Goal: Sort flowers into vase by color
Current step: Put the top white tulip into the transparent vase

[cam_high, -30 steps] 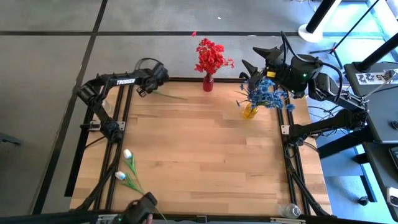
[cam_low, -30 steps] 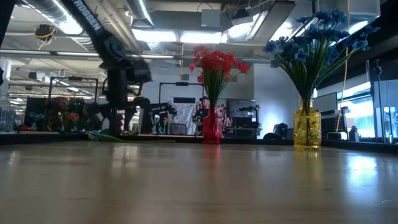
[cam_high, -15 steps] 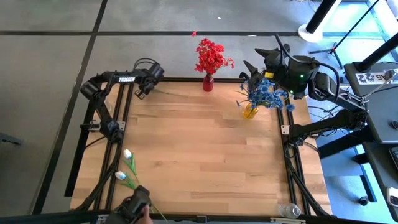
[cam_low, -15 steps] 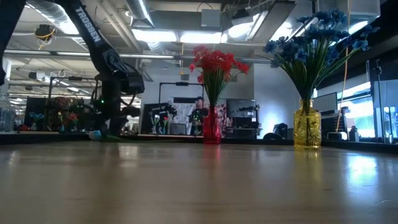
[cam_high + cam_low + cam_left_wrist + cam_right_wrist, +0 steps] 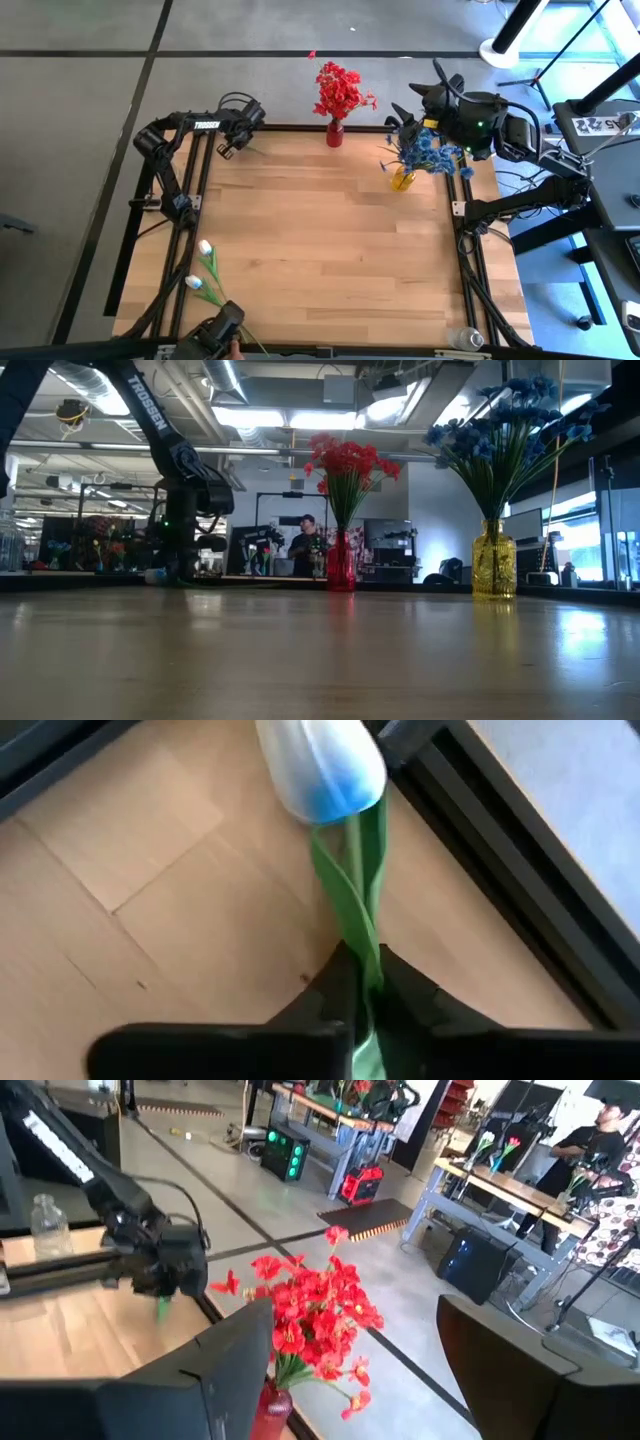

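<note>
Two dark jointed arms, white TROSSEN lettering, looping black cables, green indicator light.

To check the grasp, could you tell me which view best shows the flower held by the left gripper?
The left wrist view: white flower, stem pinched in the left gripper. The high view hides it under the gripper; the low view barely shows it.

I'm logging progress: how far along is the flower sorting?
Done: red flowers stand in the red vase, blue flowers in the yellow vase. In hand: the left gripper, at the table's far left corner, is shut on a pale-headed flower. The right gripper hangs open by the blue flowers. Left: two white flowers lie at the near left; clear glass vases show too.
</note>
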Available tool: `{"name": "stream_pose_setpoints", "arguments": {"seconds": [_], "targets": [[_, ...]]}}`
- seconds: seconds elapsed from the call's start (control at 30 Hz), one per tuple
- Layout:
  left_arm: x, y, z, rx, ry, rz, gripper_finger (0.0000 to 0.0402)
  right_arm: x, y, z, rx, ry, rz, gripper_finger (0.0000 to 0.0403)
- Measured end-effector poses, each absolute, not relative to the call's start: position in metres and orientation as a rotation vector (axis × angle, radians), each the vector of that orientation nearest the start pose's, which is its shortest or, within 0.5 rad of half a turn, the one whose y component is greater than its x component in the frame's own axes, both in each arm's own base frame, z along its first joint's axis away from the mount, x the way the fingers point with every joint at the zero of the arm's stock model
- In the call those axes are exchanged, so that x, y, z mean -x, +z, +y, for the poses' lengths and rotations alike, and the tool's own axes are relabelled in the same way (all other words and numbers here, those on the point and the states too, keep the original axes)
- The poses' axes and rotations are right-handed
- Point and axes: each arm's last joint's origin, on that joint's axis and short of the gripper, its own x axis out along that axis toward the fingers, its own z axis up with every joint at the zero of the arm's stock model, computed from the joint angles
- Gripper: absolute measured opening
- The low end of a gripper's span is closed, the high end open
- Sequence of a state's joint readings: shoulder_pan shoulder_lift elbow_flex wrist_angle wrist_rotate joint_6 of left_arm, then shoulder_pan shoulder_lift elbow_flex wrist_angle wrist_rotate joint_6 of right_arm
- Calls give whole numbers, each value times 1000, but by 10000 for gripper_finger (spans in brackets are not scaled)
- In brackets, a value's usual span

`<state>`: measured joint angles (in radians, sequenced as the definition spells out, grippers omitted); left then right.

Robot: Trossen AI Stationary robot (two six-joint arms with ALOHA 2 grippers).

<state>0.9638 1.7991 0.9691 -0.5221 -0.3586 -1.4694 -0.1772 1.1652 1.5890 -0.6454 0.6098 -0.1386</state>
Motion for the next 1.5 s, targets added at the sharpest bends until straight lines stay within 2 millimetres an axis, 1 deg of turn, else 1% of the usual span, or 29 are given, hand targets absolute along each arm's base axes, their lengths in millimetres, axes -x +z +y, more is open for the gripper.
{"name": "stream_pose_setpoints", "arguments": {"seconds": [0.03,0.1,0.17,0.27,0.33,0.5,0.6,0.73,0.8,0.87,0.97,1.07,1.17,1.23,1.3,1.4,1.5], "targets": [[-168,130,259,1449,1963,331,13,-197,480,-52,181,-766,286,280],[-170,135,253,1467,1928,367,12,-197,480,-52,182,-761,293,280],[-175,146,247,1446,1859,386,10,-198,480,-51,175,-721,285,280],[-184,172,237,1356,1761,340,5,-201,482,-50,162,-642,253,280],[-194,193,222,1276,1683,312,4,-205,483,-48,153,-569,228,280],[-221,252,168,1079,1390,179,3,-220,485,-46,137,-391,157,280],[-234,285,127,922,1177,119,3,-230,486,-45,123,-307,112,280],[-246,318,71,719,885,60,2,-245,484,-41,14,-132,76,280],[-249,332,46,646,747,27,2,-252,481,-35,-43,-41,73,280],[-253,340,23,602,627,1,2,-259,477,-27,-69,0,95,280],[-255,346,-8,554,471,-1,2,-272,468,-9,-97,17,137,280],[-253,348,-35,514,375,6,2,-282,457,11,-112,12,211,280],[-249,352,-58,464,321,-7,2,-287,446,30,-176,-33,280,280],[-246,357,-70,452,267,-40,2,-291,440,40,-223,-58,309,280],[-245,359,-80,460,223,-66,2,-298,437,49,-271,-54,298,280],[-248,356,-92,426,182,-55,2,-315,434,59,-325,-19,231,280],[-255,349,-101,415,151,-43,2,-338,427,68,-343,19,167,280]]}}
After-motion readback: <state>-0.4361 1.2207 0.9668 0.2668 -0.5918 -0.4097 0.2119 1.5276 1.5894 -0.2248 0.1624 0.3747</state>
